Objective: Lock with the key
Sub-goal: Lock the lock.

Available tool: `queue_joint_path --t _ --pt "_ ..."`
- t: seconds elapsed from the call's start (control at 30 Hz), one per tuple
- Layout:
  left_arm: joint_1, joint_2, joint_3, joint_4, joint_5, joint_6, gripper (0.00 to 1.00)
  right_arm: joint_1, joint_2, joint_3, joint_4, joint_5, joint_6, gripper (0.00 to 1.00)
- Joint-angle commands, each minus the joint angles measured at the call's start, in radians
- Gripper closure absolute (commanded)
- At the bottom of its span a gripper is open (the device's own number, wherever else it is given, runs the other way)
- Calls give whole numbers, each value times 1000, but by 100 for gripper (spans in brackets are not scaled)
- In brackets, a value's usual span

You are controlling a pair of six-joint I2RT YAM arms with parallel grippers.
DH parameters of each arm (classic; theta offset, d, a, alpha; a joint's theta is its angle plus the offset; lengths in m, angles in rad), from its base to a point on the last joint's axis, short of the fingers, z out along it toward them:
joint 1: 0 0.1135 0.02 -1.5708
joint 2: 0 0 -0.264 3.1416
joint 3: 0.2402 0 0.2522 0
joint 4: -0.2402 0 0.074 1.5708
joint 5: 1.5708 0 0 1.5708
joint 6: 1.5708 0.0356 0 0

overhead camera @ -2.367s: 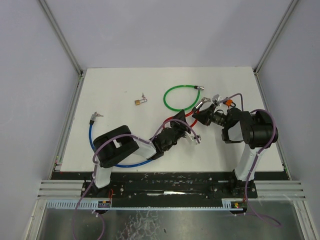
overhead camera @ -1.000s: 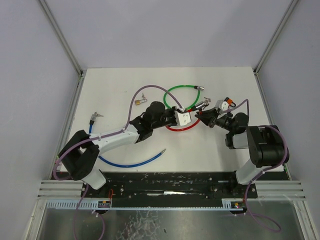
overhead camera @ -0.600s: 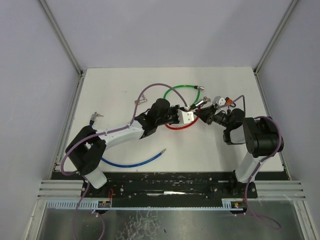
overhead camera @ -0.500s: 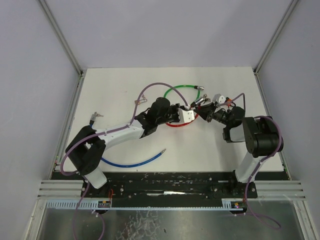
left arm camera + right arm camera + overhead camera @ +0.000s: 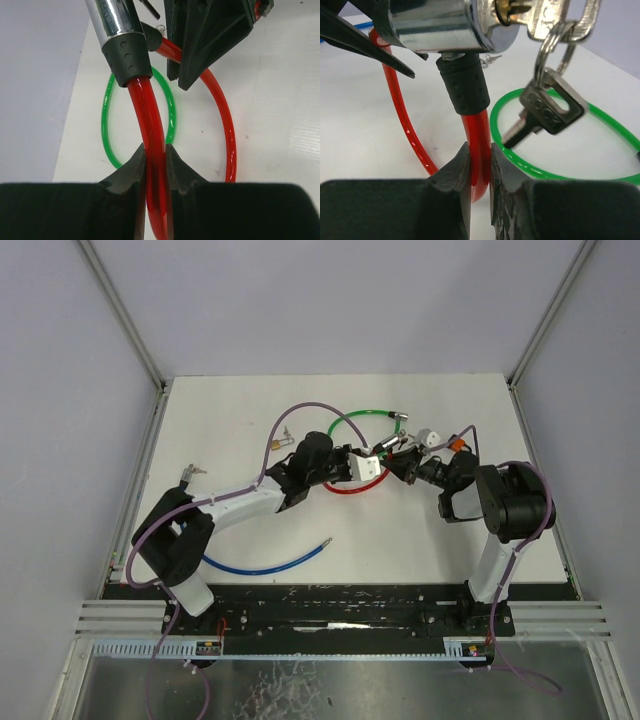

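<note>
Left gripper (image 5: 155, 167) is pinching the red cable (image 5: 148, 117) right between its jaws; right gripper (image 5: 480, 170) pinches it too, just under the lock (image 5: 435, 25), key (image 5: 547, 17) stuck in.

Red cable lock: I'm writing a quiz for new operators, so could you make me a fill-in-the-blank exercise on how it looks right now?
1. In the left wrist view, the fingers pinch the red cable just below its ___ collar.
2. In the right wrist view, a key sits in the chrome lock body, and a second key hangs from its ___.
3. The cable loop lying flat behind the red cable is ___.

Missing words: black; ring; green.
</note>
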Motion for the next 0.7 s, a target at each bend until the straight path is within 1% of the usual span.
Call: queue_joint_path --t 0.0,0.27,0.37,0.53,0.67 --pt "-18 8 -57 -6 96 -48 100 13 -41 -19 192 -12 -91 85" --pt "-20 -7 -110 21 99 -82 100 13 -65 -84 191 -49 -138 79" --pt "-20 -12 -124 41 96 -91 100 13 -80 -104 191 -53 -154 74" --pt "-18 -9 -114 27 70 -103 100 11 -98 -129 185 -52 -184 64" --pt "-16 -9 -114 22 54 -108 100 3 -112 -147 184 -50 -210 59"
